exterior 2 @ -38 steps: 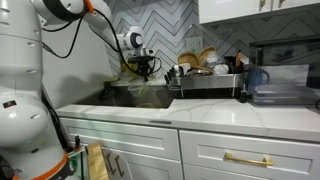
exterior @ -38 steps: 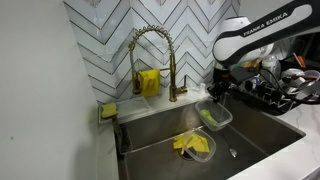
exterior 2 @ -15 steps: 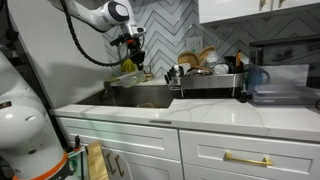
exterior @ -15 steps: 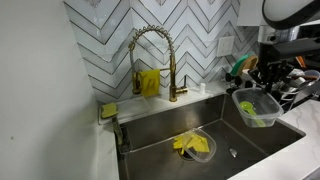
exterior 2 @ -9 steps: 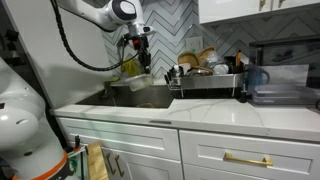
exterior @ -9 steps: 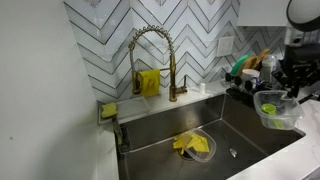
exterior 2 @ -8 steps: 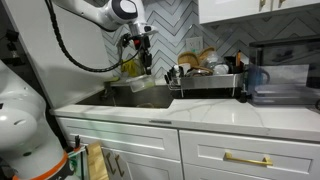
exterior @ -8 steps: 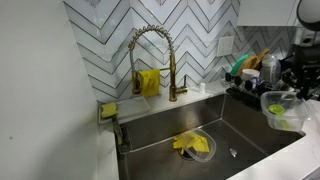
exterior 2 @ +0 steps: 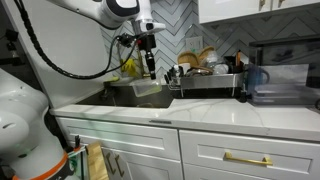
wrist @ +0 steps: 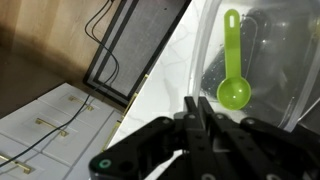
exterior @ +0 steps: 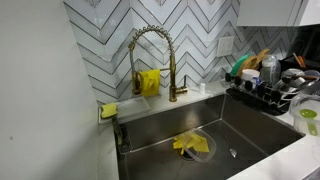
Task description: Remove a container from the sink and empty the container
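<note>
**Asker:** Where is the container?

**Me:** The clear plastic container (wrist: 272, 60) hangs from my hand (wrist: 200, 118), up out of the sink (exterior: 250, 135). In the wrist view it fills the 2 o'clock part of the picture. A bright green spoon (wrist: 233, 72) lies inside it, bowl end toward 6 o'clock.

**Asker:** How is your hand set?

**Me:** My fingers are pinched on the container's near wall, one on each side of the clear plastic. In an exterior view my hand (exterior 2: 149, 66) points straight down with the container (exterior 2: 147, 89) right under it. It hangs above the basin, just at 9 o'clock of the dish rack (exterior 2: 205, 82).

**Asker:** What else is around it?

**Me:** In an exterior view the container (exterior: 307, 118) sits at the 3 o'clock edge of the picture, partly cut off, with a bit of green showing inside. The loaded dish rack (exterior: 265, 95) is just at 11 o'clock of it. A crumpled yellow cloth (exterior: 192, 145) lies on the sink floor by the drain. The gold faucet (exterior: 172, 80) rises at the basin's 12 o'clock side, with a second yellow cloth (exterior: 149, 82) beside it against the tiled wall. A yellow-green sponge (exterior: 108, 110) rests on the ledge at 9 o'clock. A white countertop (exterior 2: 200, 112) runs under the rack.
</note>
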Robot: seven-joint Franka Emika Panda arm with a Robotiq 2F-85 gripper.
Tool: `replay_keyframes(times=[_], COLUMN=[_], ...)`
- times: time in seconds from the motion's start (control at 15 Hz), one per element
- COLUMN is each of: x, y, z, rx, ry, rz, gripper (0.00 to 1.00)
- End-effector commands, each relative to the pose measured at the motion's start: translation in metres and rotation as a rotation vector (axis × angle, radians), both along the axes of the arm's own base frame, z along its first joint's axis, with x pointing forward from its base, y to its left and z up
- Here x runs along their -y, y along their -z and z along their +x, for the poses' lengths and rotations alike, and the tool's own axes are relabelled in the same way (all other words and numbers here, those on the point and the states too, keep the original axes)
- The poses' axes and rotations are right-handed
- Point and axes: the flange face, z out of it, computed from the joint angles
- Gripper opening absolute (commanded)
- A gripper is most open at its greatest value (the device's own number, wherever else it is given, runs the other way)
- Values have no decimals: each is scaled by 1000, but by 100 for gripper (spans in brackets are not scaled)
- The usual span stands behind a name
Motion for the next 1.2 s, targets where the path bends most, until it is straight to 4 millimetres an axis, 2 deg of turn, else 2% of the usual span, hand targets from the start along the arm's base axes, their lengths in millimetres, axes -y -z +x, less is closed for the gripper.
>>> replay_keyframes(times=[0.0, 0.07, 0.13, 0.33, 0.6, 0.73, 0.87, 1.13], x=[-3, -6, -1, 43, 103, 120, 127, 112], y=[-1, -1, 4, 17, 18, 15, 12, 10], z=[1, 2, 5, 7, 13, 20, 28, 46], rx=[-1, -1, -14, -6, 37, 93, 162, 294], ry=[-7, -11, 16, 195, 411, 491, 530, 521], rz=[-2, -4, -39, -118, -165, -219, -302, -504], gripper=[7, 7, 2, 2, 2, 2, 2, 2])
